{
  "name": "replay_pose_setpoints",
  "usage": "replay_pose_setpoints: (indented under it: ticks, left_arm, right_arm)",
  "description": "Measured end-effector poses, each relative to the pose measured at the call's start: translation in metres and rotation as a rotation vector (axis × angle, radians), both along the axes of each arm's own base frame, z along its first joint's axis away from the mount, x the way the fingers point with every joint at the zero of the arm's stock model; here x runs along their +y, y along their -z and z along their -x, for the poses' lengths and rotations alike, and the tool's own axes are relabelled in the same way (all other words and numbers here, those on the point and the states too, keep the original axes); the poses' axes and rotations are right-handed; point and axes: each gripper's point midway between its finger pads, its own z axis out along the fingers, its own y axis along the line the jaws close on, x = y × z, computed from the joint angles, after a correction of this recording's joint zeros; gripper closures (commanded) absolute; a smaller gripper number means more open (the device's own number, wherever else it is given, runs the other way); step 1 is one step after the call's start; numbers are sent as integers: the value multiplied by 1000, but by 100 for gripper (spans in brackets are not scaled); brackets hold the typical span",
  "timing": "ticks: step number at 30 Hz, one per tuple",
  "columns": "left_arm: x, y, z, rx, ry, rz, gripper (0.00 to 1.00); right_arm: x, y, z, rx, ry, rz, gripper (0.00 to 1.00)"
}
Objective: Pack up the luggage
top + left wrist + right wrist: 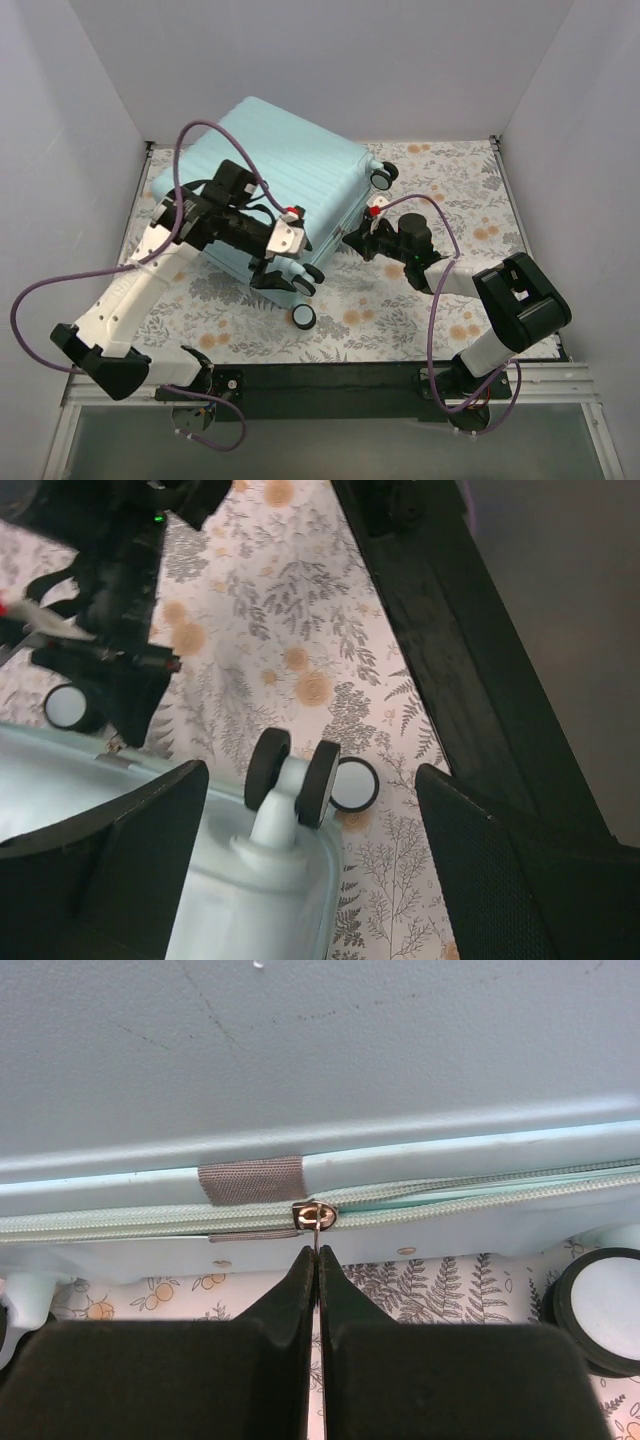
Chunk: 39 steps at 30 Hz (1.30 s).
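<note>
Top external: the luggage (290, 170) is lying on the tabletop (460, 200).
Left wrist: left end effector (310, 830) is gaping wide astride the luggage's wheel (290, 770), empty.
Right wrist: right end effector (317, 1270) is pinching the luggage's zipper pull (314, 1216); zipping seems the step in hand, next calling for a steady drag along the seam (480, 1185).

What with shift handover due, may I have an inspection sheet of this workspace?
Surface: floral table cover.
Job's things: luggage lying flat, shells together; zip closed left of the zipper pull, parted to its right.
Clutter: nothing seen.
Grippers: left gripper open, straddling a corner wheel; right gripper shut on the zipper pull.
Cables: purple cables loop off both arms, one over the luggage.
Surroundings: white walls on three sides.
</note>
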Motion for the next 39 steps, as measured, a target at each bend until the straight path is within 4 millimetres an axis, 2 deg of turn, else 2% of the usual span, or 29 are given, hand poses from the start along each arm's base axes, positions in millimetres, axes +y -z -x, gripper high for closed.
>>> replay_pose_setpoints:
  ticks: [3,7,10,17,20,21,22,24,28,31,36,39]
  left_arm:
    - [-22,12,14,2,81,-81,16]
    - [-38,42,17,-9,123,-216,15]
    - [-37,61,10,-29,111,-296,15]
    - [-19,102,-9,-95,55,-442,15]
    - [-14,108,-15,-133,57,-470,36]
    - [-13,110,-16,-144,63,-478,56]
    - [-13,112,-17,-156,68,-481,67]
    - [-15,112,-24,-212,76,-471,100]
    - [-11,112,-25,-275,66,-429,100]
    - [-8,112,-24,-289,65,-395,100]
    - [-1,112,-24,-298,88,-351,100]
    - [6,113,-27,-316,92,-336,100]
  right_arm:
    - [0,-1,-2,-2,7,5,99]
    - [0,-3,-5,-6,14,5,99]
    - [0,-3,-5,-8,16,5,99]
    - [0,-3,-6,-9,23,7,99]
    - [-1,-3,-7,-17,31,14,99]
    - [-1,-3,-8,-21,33,17,99]
    - [-2,-3,-9,-26,37,21,99]
    - [-5,-3,-11,-32,45,25,99]
    - [-24,-2,-26,-42,87,33,99]
    - [-50,-5,-46,-61,139,29,99]
    - [-76,-8,-98,-111,194,14,99]
    - [-84,-8,-131,-137,202,-9,99]
